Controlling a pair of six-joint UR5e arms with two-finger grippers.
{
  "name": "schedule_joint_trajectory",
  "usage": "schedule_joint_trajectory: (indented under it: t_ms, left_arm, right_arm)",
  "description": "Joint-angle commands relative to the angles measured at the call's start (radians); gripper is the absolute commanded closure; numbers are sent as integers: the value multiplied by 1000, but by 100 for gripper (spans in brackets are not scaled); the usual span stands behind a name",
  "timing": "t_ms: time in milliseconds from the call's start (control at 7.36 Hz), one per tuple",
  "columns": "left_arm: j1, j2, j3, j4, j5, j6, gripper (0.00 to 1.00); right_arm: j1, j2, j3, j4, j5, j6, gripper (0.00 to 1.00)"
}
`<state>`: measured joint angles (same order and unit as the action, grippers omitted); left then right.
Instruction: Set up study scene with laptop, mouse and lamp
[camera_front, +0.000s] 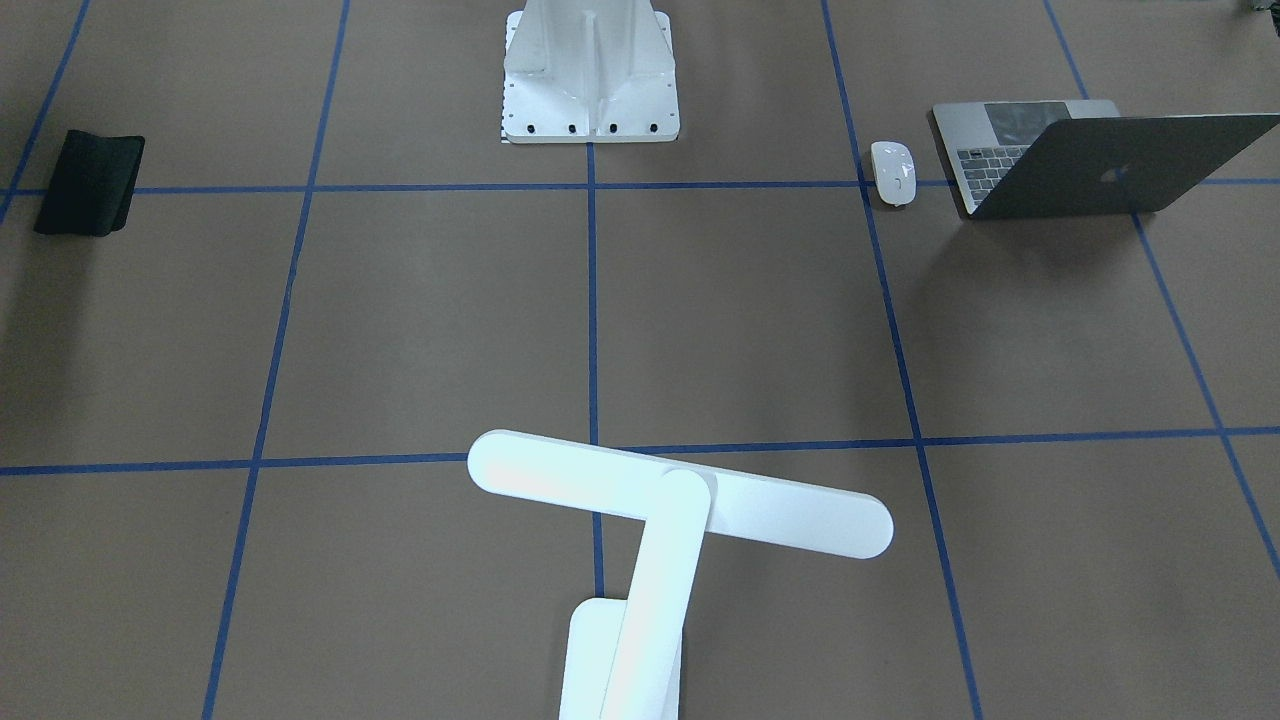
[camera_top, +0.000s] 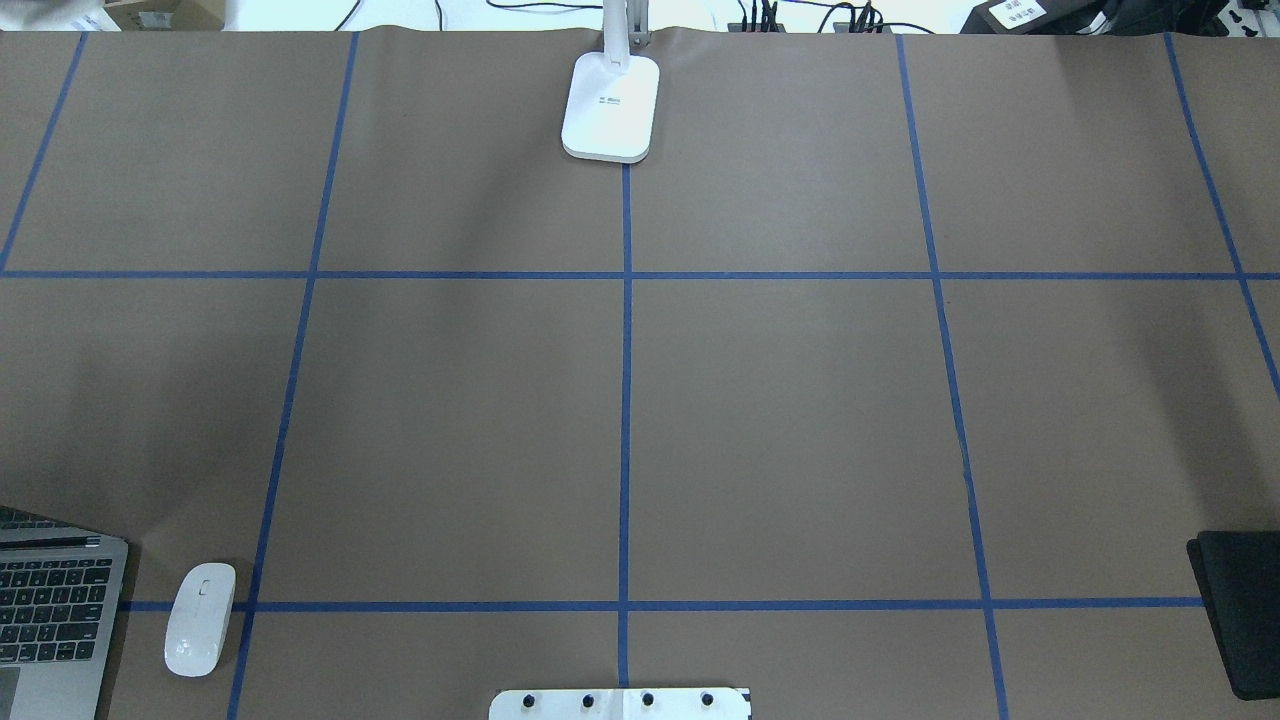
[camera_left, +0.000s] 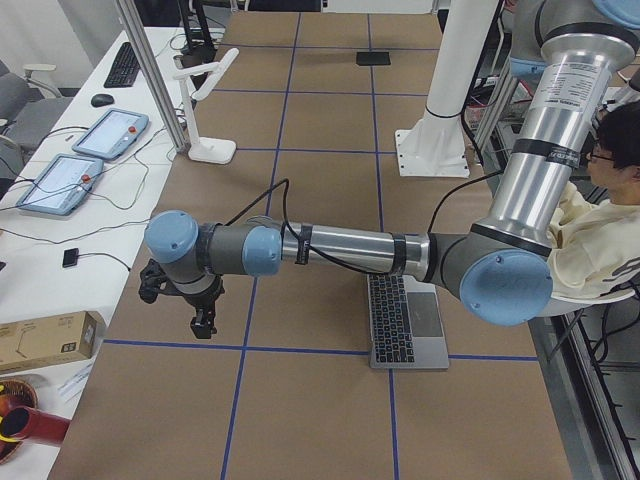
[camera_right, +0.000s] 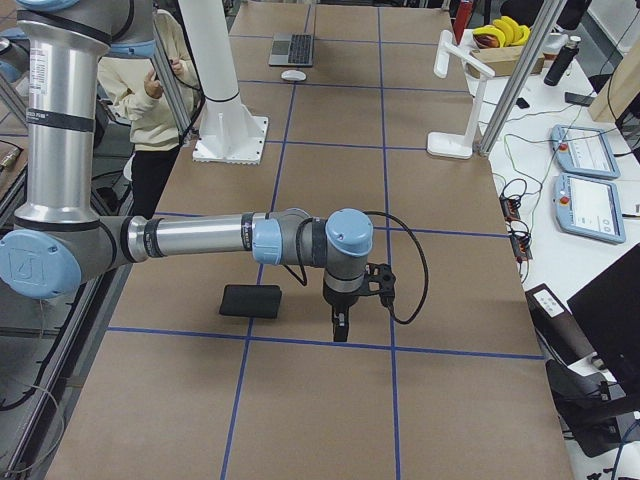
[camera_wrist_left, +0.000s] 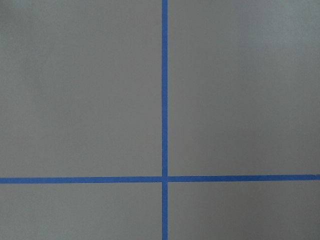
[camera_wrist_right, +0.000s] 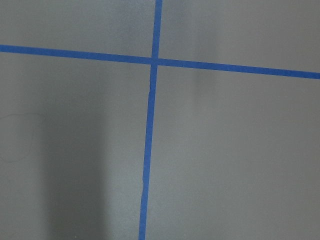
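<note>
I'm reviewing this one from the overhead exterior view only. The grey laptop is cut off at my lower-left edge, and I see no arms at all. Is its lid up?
Observer: Yes. In the front-facing view the slim space-grey metal laptop stands open, lid raised with its logo side toward that camera.
Reviewer: And the arms?
Observer: The side views show both stretched out above the brown paper-covered table, with the left gripper and right gripper pointing down. I cannot tell whether they are open or shut.
Reviewer: Anything else cropped for me?
Observer: The white desk lamp has a long round-ended bar head set crosswise to its slanted arm.
</note>
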<state>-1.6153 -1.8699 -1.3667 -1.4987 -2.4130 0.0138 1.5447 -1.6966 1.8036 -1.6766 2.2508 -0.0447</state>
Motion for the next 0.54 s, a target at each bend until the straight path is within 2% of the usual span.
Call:
schedule_joint_trajectory:
  t_ms: [0,136,408]
  left_arm:
    - [0,9,-8,0,0,-2,1]
    - [2,55,-56,12,2,-43,1]
    - [8,186,-231,40,3,-321,1]
  right_arm:
    - [0,6,3,0,4,6,0]
    - [0,17,0,0,1,-3,0]
    - [-2,11,6,0,1,17,0]
